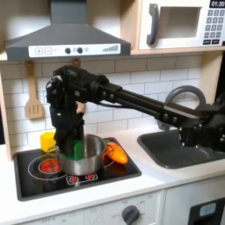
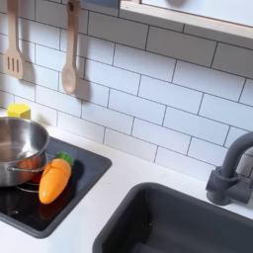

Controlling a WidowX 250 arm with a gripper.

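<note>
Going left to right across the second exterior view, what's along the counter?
Yellow block → metal pot → toy carrot → sink basin → grey faucet.

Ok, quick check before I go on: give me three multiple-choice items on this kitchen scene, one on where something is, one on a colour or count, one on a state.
1. Where does the orange toy carrot lie?
A. In the dark sink
B. On the black stovetop beside the silver metal pot
C. On the microwave

2. How many wooden utensils hang on the white tiled wall in the second exterior view?
A. Two
B. Four
C. None

3. What state is the gripper in?
A. Raised at the range hood
B. Resting in the sink
C. Lowered at the pot, by a green object

Answers: 1 B, the carrot lies on the stovetop right of the pot. 2 A, a slotted spatula and a spoon hang there. 3 C, the gripper is down at the pot's rim, at the green object.
</note>
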